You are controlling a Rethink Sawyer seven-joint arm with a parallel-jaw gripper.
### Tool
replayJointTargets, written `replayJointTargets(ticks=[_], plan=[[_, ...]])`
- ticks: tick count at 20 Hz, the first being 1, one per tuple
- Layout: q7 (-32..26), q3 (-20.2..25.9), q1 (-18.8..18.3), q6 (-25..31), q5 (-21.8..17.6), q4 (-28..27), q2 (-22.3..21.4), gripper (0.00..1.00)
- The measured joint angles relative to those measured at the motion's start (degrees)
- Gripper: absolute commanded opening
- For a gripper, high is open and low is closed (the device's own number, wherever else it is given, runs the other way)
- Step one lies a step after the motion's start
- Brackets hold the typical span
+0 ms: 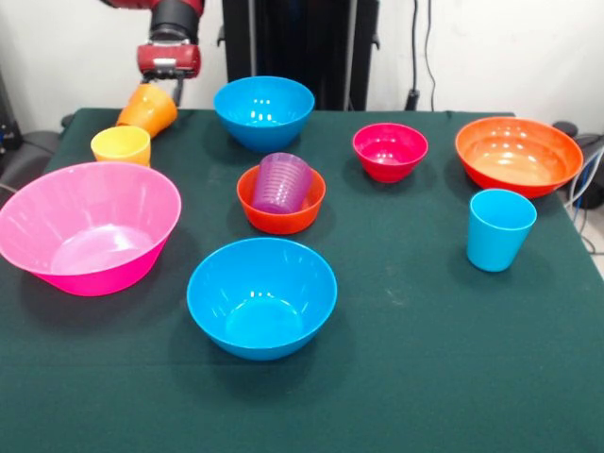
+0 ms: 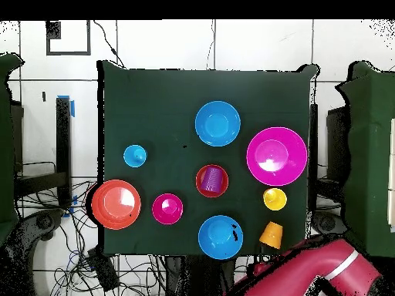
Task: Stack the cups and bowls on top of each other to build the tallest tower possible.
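My gripper (image 1: 163, 92) is at the table's far left corner, open at the orange cup (image 1: 146, 109), which is tilted at the cloth; the cup also shows in the overhead view (image 2: 271, 233). The yellow cup (image 1: 121, 144) stands upright just in front of it. The purple cup (image 1: 281, 182) lies tilted inside the small orange bowl (image 1: 283, 223) at the table's middle. The light blue cup (image 1: 500, 229) stands at the right. The pink bowl (image 1: 90, 226), two blue bowls (image 1: 264, 110) (image 1: 261, 295), the magenta bowl (image 1: 390, 151) and the wide orange bowl (image 1: 518, 156) all sit apart.
The green cloth table (image 1: 425, 377) ends just behind the orange cup. The black pedestal (image 1: 293, 47) stands behind the far blue bowl. My red arm (image 2: 308, 270) reaches in from the bottom right of the overhead view.
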Motion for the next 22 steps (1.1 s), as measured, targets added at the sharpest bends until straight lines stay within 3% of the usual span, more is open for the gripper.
replayJointTargets(ticks=[3, 9, 17, 22], plan=[[0.00, -2.50, -2.77, -4.24, 3.37, -0.12, 1.87, 1.00], [0.00, -7.92, -5.15, -8.63, 5.09, -0.12, 5.42, 1.00], [0.00, -13.32, -4.26, -8.91, 4.93, 0.68, 9.18, 1.00], [0.00, -15.44, -1.38, -8.91, 4.26, 1.26, 10.41, 1.00]])
